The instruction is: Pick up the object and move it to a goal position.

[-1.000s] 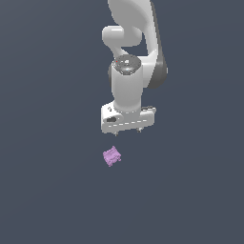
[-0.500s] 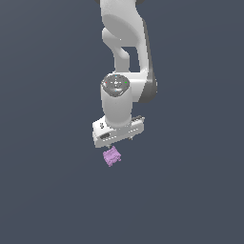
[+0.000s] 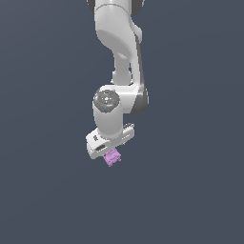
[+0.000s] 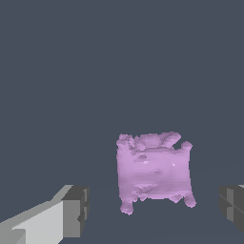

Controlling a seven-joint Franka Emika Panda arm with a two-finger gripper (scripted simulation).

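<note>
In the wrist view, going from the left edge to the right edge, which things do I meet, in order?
One gripper finger → purple object → the other finger. The object lies in the gap between the two fingers, touching neither.

A plain dark grey-blue surface [image 3: 43,190] fills the whole background in both views, flat and even in tone, with no markings.

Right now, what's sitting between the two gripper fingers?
The wrist view shows the purple object between the fingers of the gripper, with bare floor showing in the gaps on either side; neither finger touches it.
</note>
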